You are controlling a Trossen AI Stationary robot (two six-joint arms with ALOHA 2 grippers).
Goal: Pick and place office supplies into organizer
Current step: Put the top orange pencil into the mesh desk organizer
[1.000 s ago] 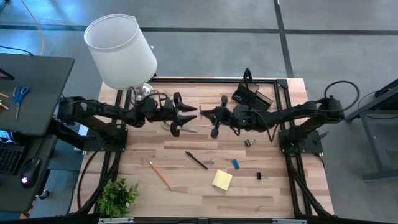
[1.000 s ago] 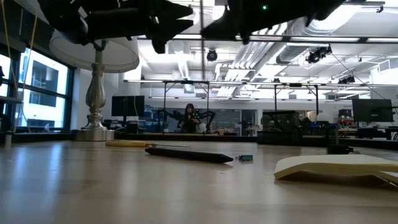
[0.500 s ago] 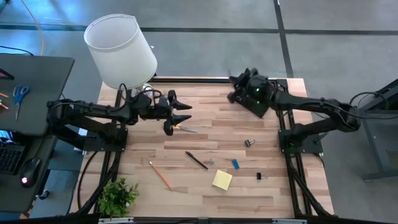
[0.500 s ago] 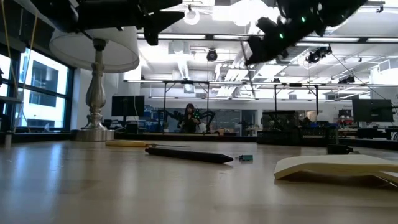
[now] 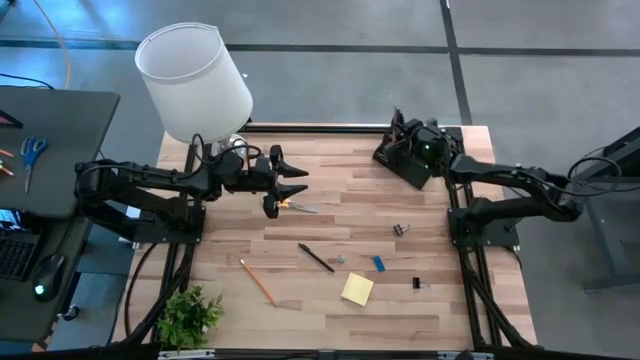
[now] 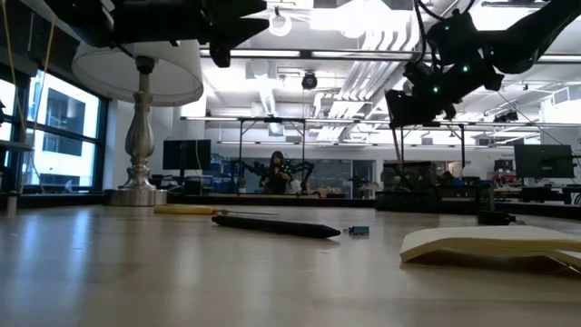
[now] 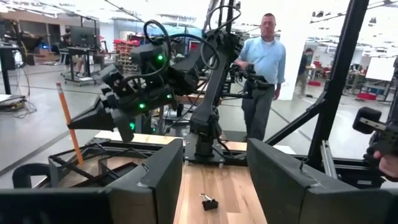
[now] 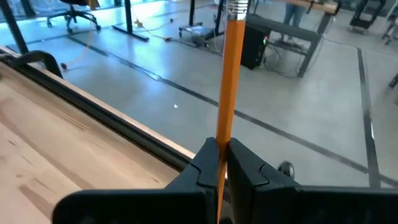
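Note:
My right gripper (image 5: pixel 405 140) is shut on an orange pencil (image 8: pixel 229 74) and hovers over the black organizer (image 5: pixel 392 160) at the table's far right corner. My left gripper (image 5: pixel 300 182) stands open and level left of the table's middle, with nothing between its fingers. It hovers high above the yellow-handled scissors (image 5: pixel 292 206), which lie flat. On the near half of the table lie a black pen (image 5: pixel 316 258), another orange pencil (image 5: pixel 258 281), a yellow sticky pad (image 5: pixel 357 289), a blue eraser (image 5: pixel 379 263) and two black clips (image 5: pixel 402 230) (image 5: pixel 418 284). My right gripper pinches the pencil's shaft (image 8: pixel 222 134) between its two fingers, about midway along its length. The fingers point roughly level and lie across the pencil. It stands nearly upright, metal-banded eraser end (image 8: pixel 236 7) up. The lower part (image 7: pixel 74 149) hangs toward the organizer; whether it touches, I cannot tell.
A lamp with a large white shade (image 5: pixel 195 80) stands at the far left corner, close behind my left arm. A small plant (image 5: pixel 190 315) sits at the near left corner. A person (image 7: pixel 264 62) stands beyond the table's right side. The near middle holds the loose supplies.
My right gripper, shut on the pencil, has swung from the table's middle, where it faced my left gripper, to the far right corner over the organizer. My left gripper has drawn back slightly toward the table's left edge.

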